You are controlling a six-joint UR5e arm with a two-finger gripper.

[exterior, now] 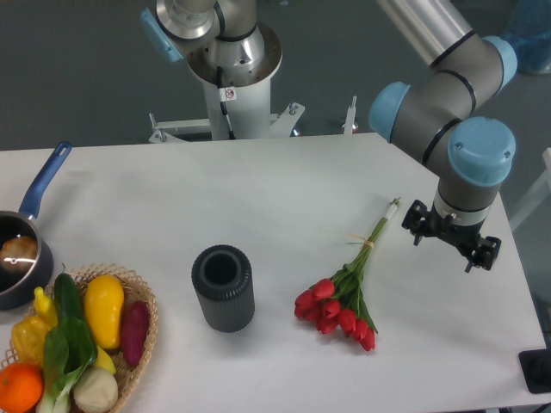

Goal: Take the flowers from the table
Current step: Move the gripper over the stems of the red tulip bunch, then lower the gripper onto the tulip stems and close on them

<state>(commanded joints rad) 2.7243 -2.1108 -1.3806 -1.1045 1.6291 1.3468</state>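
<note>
Lying on the large white smooth tabletop [258, 198], the bunch of red tulips with pale green banded stems [349, 288] sits just left of the jaws; these are open and empty.

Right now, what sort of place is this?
Probably a robot lab: an arm bolted by a bare white table, with props laid out, namely flowers, vase and produce basket.

The arm [448, 86] is grey tubing with light-blue joint caps and a black wrist.
</note>
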